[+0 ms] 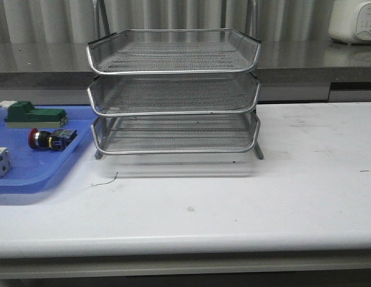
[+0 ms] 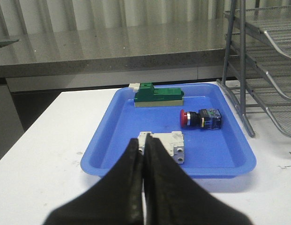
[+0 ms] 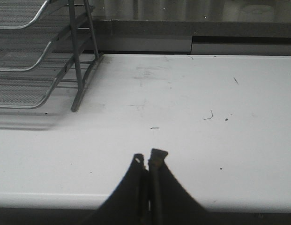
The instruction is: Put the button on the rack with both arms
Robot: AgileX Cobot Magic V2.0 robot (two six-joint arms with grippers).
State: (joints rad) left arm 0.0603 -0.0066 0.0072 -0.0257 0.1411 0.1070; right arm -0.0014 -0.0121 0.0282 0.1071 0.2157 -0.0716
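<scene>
The button (image 1: 51, 139) lies on its side in the blue tray (image 1: 30, 173) at the left, red head pointing left; the left wrist view shows the button (image 2: 200, 118) beyond a white block. The silver three-tier rack (image 1: 173, 89) stands at the table's middle back, all tiers empty. My left gripper (image 2: 143, 143) is shut and empty, short of the tray's near rim, well apart from the button. Over bare table to the right of the rack (image 3: 37, 56) sits my right gripper (image 3: 147, 159), shut on nothing. Neither arm shows in the front view.
In the tray also lie a green block (image 1: 33, 113) and a white cube (image 1: 0, 162). A grey counter (image 1: 304, 60) runs behind the table, with a white appliance (image 1: 352, 21) at the far right. A thin dark mark (image 1: 106, 179) lies before the rack.
</scene>
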